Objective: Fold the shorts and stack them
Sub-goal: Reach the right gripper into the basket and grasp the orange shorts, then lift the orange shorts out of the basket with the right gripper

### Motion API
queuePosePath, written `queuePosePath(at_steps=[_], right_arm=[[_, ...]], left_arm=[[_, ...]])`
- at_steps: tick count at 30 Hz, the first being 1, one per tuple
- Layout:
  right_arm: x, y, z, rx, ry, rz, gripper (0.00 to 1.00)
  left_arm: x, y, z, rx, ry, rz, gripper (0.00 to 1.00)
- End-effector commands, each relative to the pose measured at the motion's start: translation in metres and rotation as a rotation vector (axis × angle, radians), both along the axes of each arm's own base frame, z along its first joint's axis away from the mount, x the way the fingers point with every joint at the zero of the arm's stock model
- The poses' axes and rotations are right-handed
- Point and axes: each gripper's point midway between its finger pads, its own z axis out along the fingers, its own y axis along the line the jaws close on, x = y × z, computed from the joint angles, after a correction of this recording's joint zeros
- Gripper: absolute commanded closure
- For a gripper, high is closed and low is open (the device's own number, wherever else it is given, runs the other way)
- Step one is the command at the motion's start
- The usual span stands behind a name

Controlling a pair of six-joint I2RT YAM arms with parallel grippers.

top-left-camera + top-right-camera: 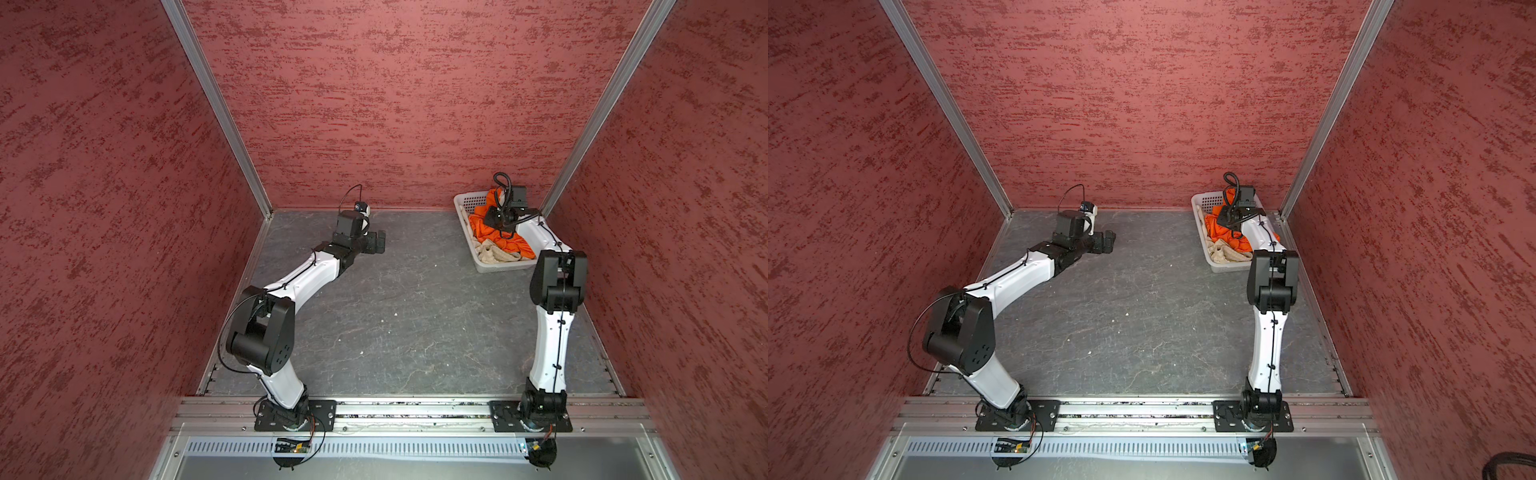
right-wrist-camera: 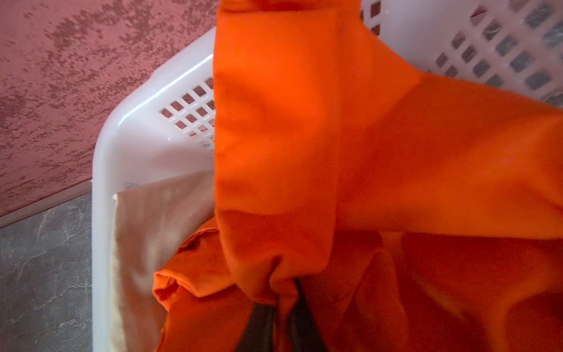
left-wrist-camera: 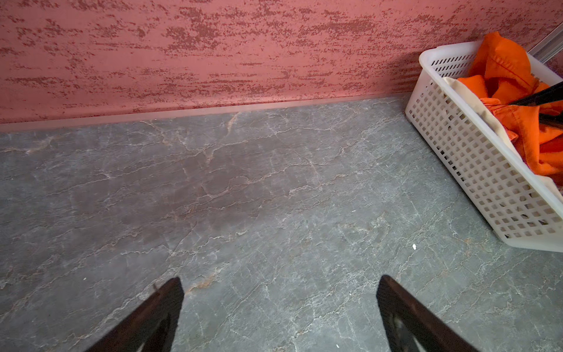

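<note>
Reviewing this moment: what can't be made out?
- Tips of the right gripper: under its wrist camera in both top views, wrapped in the orange shorts in the right wrist view.
- beige shorts: mostly covered by the orange pair and the basket wall, all views.
- basket: one end cut off by the left wrist view's edge.

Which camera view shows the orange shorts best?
The right wrist view: the orange shorts fill it, close, pinched by the shut right hand. Both top views show them small in the basket, partly under the arm. The left wrist view shows them at its edge.
</note>
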Motion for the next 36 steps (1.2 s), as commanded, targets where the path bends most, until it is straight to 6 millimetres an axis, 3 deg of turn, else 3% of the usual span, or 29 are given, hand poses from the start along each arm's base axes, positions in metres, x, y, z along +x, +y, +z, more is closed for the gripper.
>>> queuePosePath(at_steps=[1, 6, 11, 18, 25, 30, 36], right_arm=[[0.007, 0.000, 0.062, 0.007, -0.123, -0.007, 1.00], [-0.003, -0.002, 0.158, -0.021, -0.317, -0.011, 1.00], [-0.034, 0.005, 0.262, -0.016, -0.524, 0.015, 1.00], [-0.082, 0.024, 0.367, 0.048, -0.735, 0.092, 1.00], [-0.151, 0.058, 0.474, 0.195, -0.953, 0.247, 1.00], [-0.202, 0.080, 0.517, 0.231, -1.048, 0.329, 1.00], [-0.250, 0.113, 0.539, 0.279, -1.082, 0.459, 1.00]], left_arm=[[0.003, 0.006, 0.012, -0.003, -0.020, 0.019, 0.00], [0.002, 0.011, 0.031, -0.006, -0.061, 0.032, 0.00], [-0.001, 0.014, 0.053, -0.012, -0.109, 0.032, 0.00], [-0.009, 0.017, 0.080, -0.036, -0.169, 0.039, 0.00], [-0.023, 0.028, 0.110, -0.043, -0.245, 0.059, 0.00], [-0.035, 0.039, 0.133, -0.039, -0.290, 0.075, 0.00], [-0.050, 0.054, 0.152, -0.050, -0.333, 0.106, 0.00]])
